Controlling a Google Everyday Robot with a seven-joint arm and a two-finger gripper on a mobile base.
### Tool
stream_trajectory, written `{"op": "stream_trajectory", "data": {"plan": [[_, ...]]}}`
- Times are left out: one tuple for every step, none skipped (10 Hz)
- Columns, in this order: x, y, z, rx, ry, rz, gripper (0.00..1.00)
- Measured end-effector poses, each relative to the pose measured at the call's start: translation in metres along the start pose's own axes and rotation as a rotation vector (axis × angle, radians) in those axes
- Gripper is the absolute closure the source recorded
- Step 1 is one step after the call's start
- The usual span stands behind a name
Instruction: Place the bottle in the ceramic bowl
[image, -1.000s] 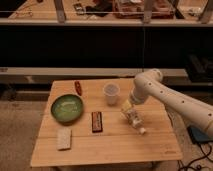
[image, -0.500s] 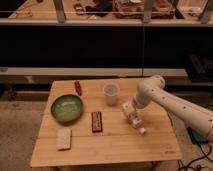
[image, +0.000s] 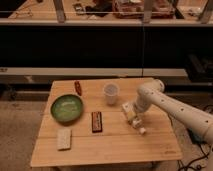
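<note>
One small pale bottle (image: 138, 126) lies on its side on the right half of the wooden table (image: 115, 145). It slants, with its near end pointing at the front right corner. It is not close to any edge.

The gripper (image: 131, 115) is right on top of the bottle's far end and touches it. I cannot tell if the gripper is open or closed. The white arm (image: 170, 105) comes in from the right, over the right edge of the table.

A white cup (image: 111, 94) stands upright to the left of the gripper and a little behind it, near the back edge. A dark flat bar (image: 96, 121) lies between the bottle and the green bowl (image: 66, 108). The bowl sits well apart from the bottle, on the left side and near the left edge.

A small reddish thing (image: 78, 87) lies behind the bowl, by the back edge. A pale square block (image: 64, 138) lies in front of the bowl, near the front left corner.

Bare wood runs along the front of the table, from the block across to the right corner.
</note>
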Motion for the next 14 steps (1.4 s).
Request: {"op": "stream_trajectory", "data": {"plan": [[-0.002,-0.002,0.003,0.011,-0.015,-0.006,0.57],[-0.003,-0.005,0.006,0.019,-0.027,-0.014,0.64],[-0.004,-0.012,0.010,0.032,-0.051,-0.036,0.75],[-0.005,-0.019,0.013,0.040,-0.071,-0.057,0.82],[-0.006,-0.027,0.016,0.057,-0.093,-0.081,0.85],[-0.006,-0.032,0.016,0.077,-0.099,-0.085,0.85],[-0.003,-0.037,0.014,0.116,-0.092,-0.074,0.85],[0.001,-0.041,0.008,0.171,-0.064,-0.047,0.85],[0.008,-0.046,-0.005,0.242,-0.021,-0.017,0.85],[0.019,-0.045,-0.027,0.299,0.046,0.012,0.85],[0.023,-0.039,-0.056,0.358,0.108,0.038,0.85],[0.027,-0.036,-0.076,0.379,0.148,0.039,0.85],[0.029,-0.038,-0.098,0.397,0.174,0.019,0.85],[0.033,-0.045,-0.119,0.412,0.191,-0.018,0.85]]}}
